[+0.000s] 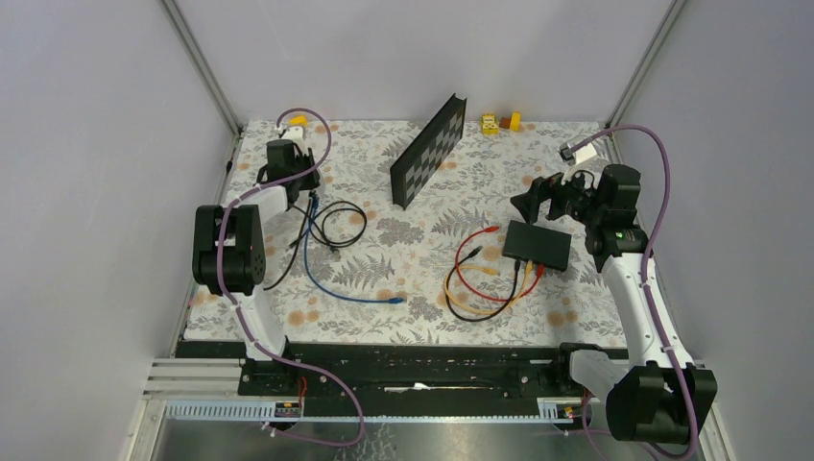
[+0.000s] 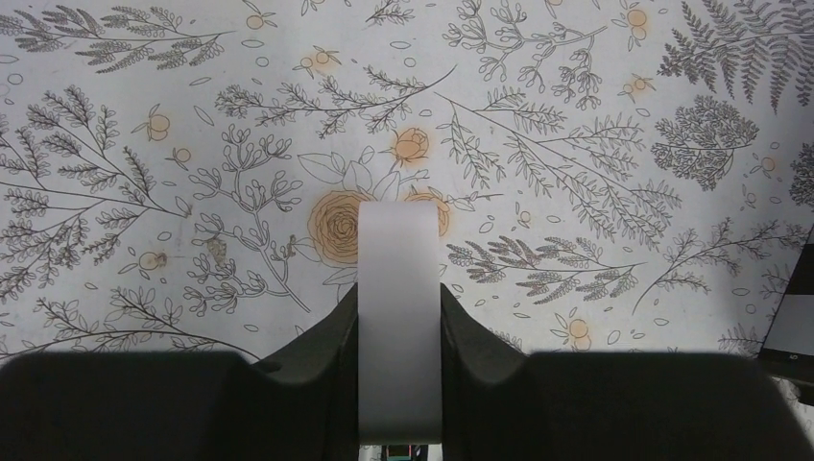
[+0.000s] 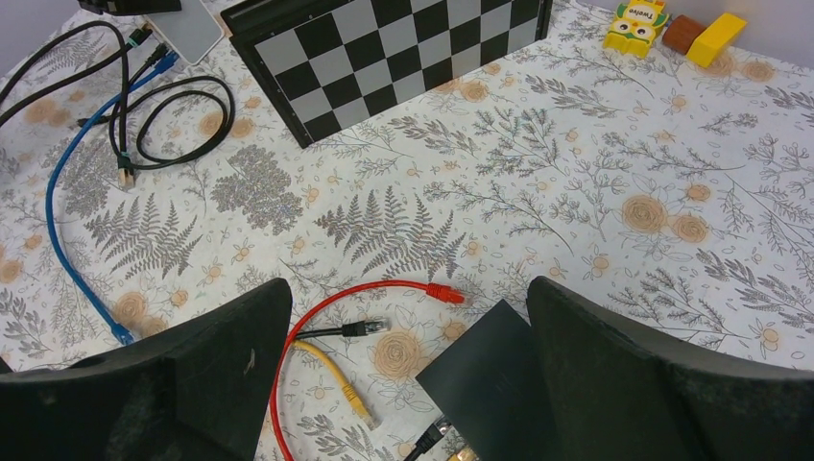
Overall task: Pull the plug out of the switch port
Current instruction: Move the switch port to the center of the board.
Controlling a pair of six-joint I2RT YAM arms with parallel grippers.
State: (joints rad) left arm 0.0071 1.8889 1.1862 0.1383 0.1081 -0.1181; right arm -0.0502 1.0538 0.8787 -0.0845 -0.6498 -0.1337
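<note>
The switch (image 1: 538, 245) is a flat black box lying at the right of the floral cloth; its corner (image 3: 490, 375) shows in the right wrist view. A black plug (image 3: 434, 438) and a yellow one beside it sit in its near edge, and black, yellow and red cables (image 1: 480, 288) loop away from that edge. My right gripper (image 1: 539, 197) (image 3: 405, 307) hangs open just behind the switch, its jaws wide apart and holding nothing. At the back left, my left gripper (image 1: 288, 161) (image 2: 398, 293) is shut on a pale grey pad (image 2: 398, 240) (image 3: 187, 29).
Loose red (image 3: 443, 291), black (image 3: 370, 328) and yellow (image 3: 357, 408) cable ends lie left of the switch. A black checkered board (image 1: 427, 151) leans at the back centre, with small yellow blocks (image 1: 501, 122) to the right of it. A blue cable (image 1: 326, 279) and a black cable loop (image 1: 341, 221) trail from the left.
</note>
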